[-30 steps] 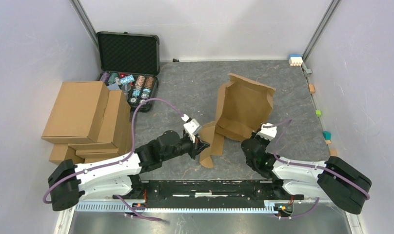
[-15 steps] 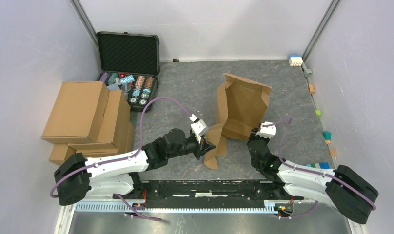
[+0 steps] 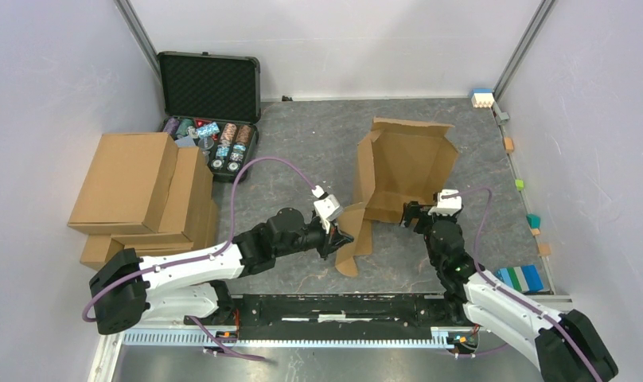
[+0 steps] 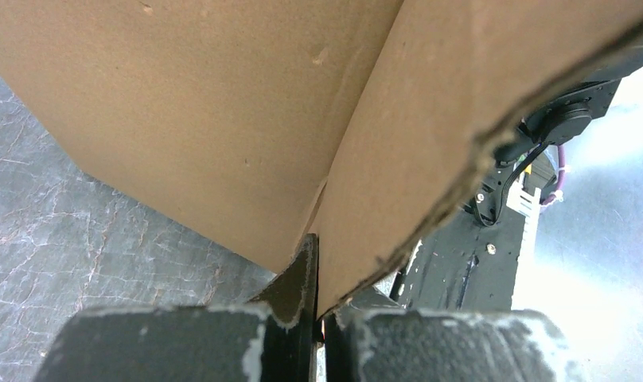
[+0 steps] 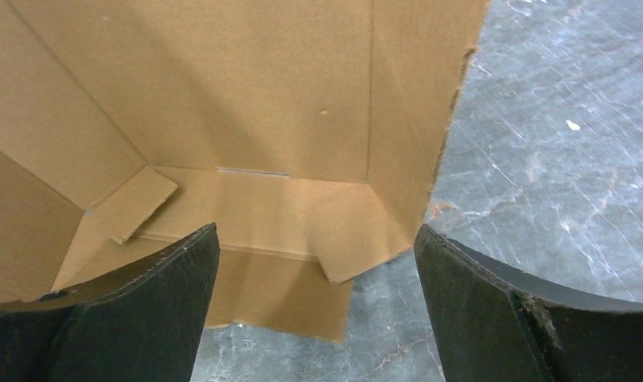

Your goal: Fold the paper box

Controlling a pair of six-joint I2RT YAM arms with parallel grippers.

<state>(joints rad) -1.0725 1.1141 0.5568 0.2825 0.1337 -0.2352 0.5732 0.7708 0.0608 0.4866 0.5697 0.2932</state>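
The paper box (image 3: 402,171) is a brown cardboard sheet standing half-folded in the middle of the table, its back panel upright and side flaps raised. My left gripper (image 3: 340,236) is shut on the box's near-left flap (image 4: 430,135), the cardboard edge pinched between the jaws (image 4: 322,318). My right gripper (image 3: 414,215) stands open at the box's near-right corner, nothing between its fingers. In the right wrist view the box's inside (image 5: 263,103) and a small corner tab (image 5: 358,247) lie just ahead of the wide-apart fingers (image 5: 143,310).
A pile of ready-made brown cartons (image 3: 139,199) sits at the left. A black foam-lined case (image 3: 211,111) with small items stands open at the back left. Small coloured blocks (image 3: 521,274) line the right edge. The black rail (image 3: 342,306) runs along the near edge.
My right gripper let go of the box and opened, staying close to the near-right corner. The box's back panel swung more upright and square. The left gripper kept its grip on the flap.
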